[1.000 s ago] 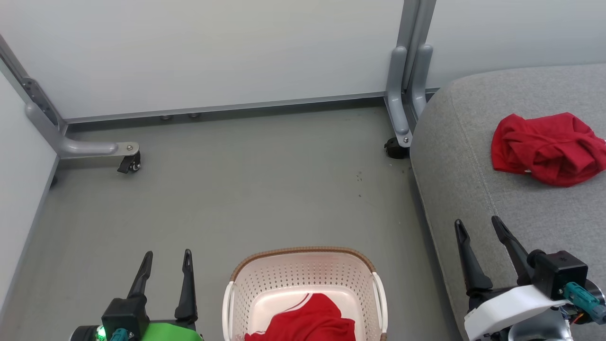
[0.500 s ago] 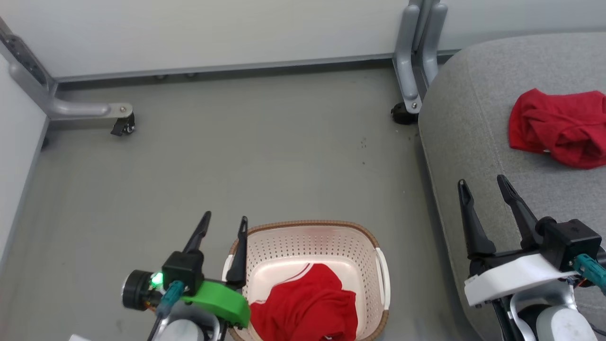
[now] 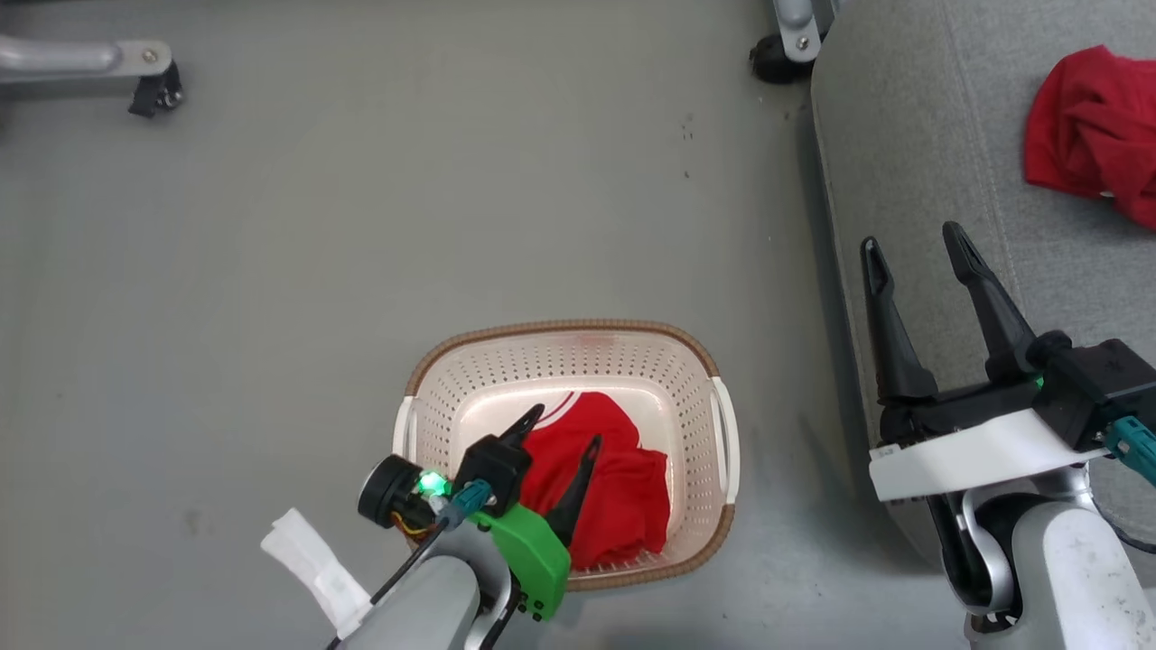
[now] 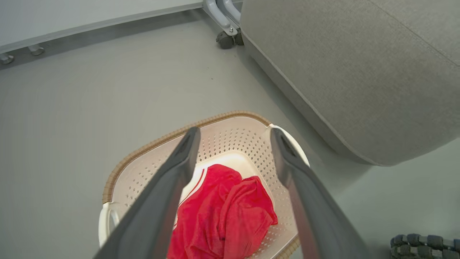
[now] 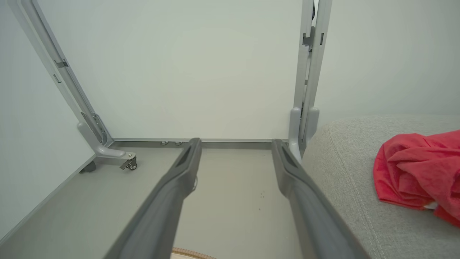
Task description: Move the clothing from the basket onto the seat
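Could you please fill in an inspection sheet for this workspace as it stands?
Surface: smooth grey floor.
Job's things: basket on the floor holds a red garment with white trim; a plain red garment lies on the seat.
Clutter: dark specks on the floor.
Tools: left tool open above the basket's garment, empty; right tool open, empty, over the seat's edge.
Cables: dark cable along the left forearm.
Surroundings: metal frame leg, caster, pale wall.

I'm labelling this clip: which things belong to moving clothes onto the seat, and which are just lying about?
Job: basket; white-trimmed red garment inside it; grey seat; plain red garment on it; left hand, open over the basket.
Lying about: metal frame foot; black castor; floor.
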You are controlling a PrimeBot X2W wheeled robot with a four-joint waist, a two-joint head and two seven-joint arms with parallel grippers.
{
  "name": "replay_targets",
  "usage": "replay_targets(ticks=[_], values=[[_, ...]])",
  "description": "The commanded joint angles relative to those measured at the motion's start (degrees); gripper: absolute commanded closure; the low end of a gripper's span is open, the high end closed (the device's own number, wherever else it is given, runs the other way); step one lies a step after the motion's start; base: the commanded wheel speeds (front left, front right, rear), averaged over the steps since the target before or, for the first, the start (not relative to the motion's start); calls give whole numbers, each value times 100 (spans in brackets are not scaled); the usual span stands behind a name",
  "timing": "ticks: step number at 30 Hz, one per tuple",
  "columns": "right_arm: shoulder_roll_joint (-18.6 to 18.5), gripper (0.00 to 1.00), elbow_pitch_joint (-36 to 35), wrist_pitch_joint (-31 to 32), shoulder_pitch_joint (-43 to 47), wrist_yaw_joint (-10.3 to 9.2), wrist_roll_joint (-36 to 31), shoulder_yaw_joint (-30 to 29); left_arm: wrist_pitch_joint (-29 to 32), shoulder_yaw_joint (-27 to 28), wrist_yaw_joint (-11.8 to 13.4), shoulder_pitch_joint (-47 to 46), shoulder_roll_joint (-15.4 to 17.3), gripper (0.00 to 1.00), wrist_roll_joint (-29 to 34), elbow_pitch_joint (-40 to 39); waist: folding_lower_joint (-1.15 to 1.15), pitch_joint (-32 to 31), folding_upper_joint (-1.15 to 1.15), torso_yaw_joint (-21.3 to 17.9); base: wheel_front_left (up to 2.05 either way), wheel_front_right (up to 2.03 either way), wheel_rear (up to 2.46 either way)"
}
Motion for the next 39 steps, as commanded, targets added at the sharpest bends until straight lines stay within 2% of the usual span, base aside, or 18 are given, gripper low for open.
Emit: replay_targets(ticks=[1,6,14,24,33,39], values=[[-16,0,-34,-57,-156,-6,9,35,28,-199,-27,-262,32,0,-127,128,0,691,0,-241,0,0,0],[-4,0,-39,-191,-400,-6,23,114,100,-930,3,-750,35,0,-515,564,0,1248,0,-434,0,0,0],[17,0,-93,-473,-743,-6,58,155,277,-1528,172,-1457,34,0,-1013,1179,0,2163,0,-748,0,0,0],[34,0,101,-863,-1157,-6,194,218,632,-1902,67,-2142,36,0,-1457,1909,0,3018,0,-1071,0,0,0],[35,0,455,-1154,-1365,-6,511,385,955,-1987,26,-2555,32,0,-1602,2657,0,3399,0,-1342,0,0,0],[33,0,607,-1266,-1436,-6,655,490,1116,-2026,91,-2822,77,0,-1573,3082,0,3550,0,-1477,0,0,0]])
